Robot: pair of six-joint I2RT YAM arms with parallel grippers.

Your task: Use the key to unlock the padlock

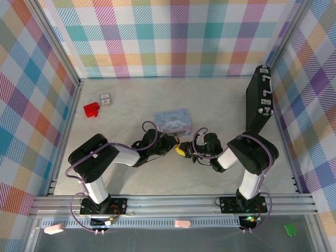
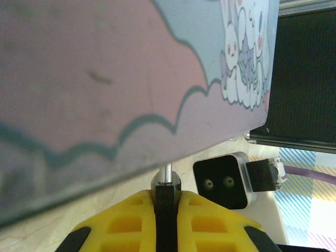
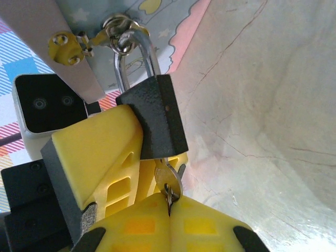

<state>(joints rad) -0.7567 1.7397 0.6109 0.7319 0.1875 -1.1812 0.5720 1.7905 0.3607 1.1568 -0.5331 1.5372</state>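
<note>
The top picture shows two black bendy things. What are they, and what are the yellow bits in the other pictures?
They are two robot arms, seen from above. The other pictures come from cameras on their wrists; the yellow bits are their fingers. The left gripper pinches a small black padlock hooked to a pale blue cartoon tin. The right gripper holds a slim silvery key in its keyhole. A red block, small grey-white card and big black case sit farther off.
</note>
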